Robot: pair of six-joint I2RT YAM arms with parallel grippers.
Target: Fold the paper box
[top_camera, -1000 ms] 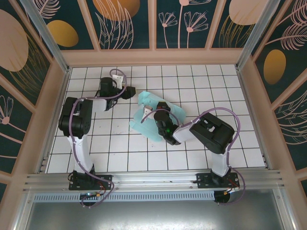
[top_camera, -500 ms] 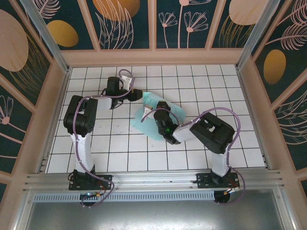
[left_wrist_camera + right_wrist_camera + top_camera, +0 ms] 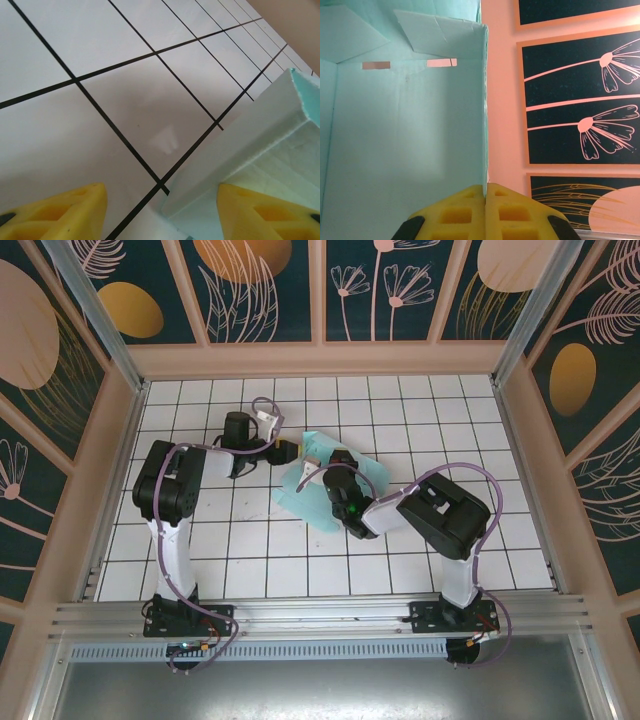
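Paper box is lying between our arms. We are pinching its upright wall in our shut right gripper, while our half-open, empty left gripper is facing its flap at three o'clock.

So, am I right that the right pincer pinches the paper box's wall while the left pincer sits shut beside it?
Not quite: the left pincer is open beside the paper box, fingertips apart in the left wrist view. The right pincer does pinch its wall.
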